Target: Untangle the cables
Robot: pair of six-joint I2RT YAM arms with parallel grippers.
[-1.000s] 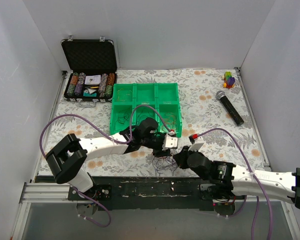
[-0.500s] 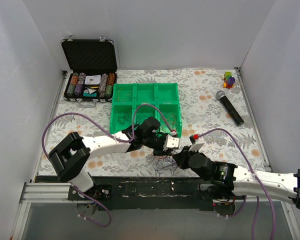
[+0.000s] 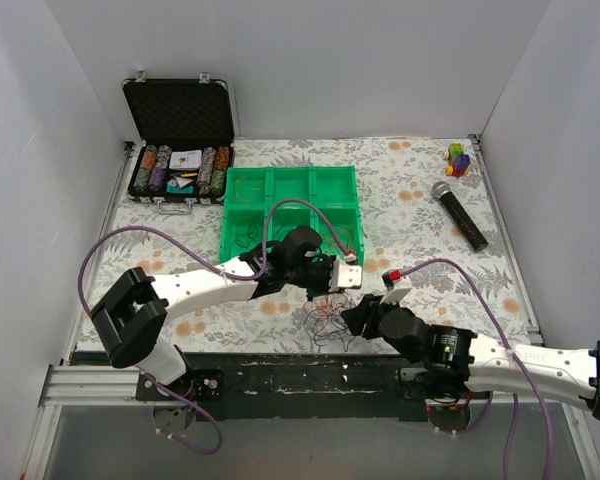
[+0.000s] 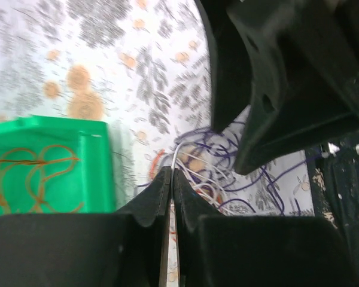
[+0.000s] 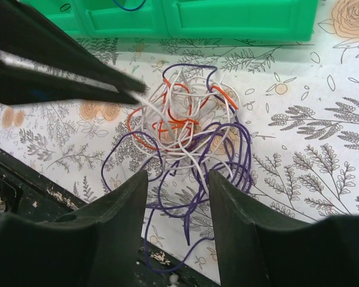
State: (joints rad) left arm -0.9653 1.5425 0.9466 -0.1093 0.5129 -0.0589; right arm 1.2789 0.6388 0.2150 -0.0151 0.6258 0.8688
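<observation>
The cables lie as one small tangle of purple, white and orange wire loops on the flowered cloth near the table's front edge. My left gripper reaches in from the left and is shut on a white cable at the tangle's edge; in the right wrist view its fingers point at the tangle's upper left. My right gripper hovers at the tangle's right edge, open, with nothing pinched; purple loops lie on the cloth below its fingers. It fills the upper right of the left wrist view.
A green compartment tray sits just behind the tangle, with orange wire coils in one cell. An open poker chip case stands back left; a microphone and a colourful toy lie back right. The black front rail is close.
My left gripper has closed onto the white cable and drawn slightly back toward the tray. My right gripper has opened at the tangle's right edge.
</observation>
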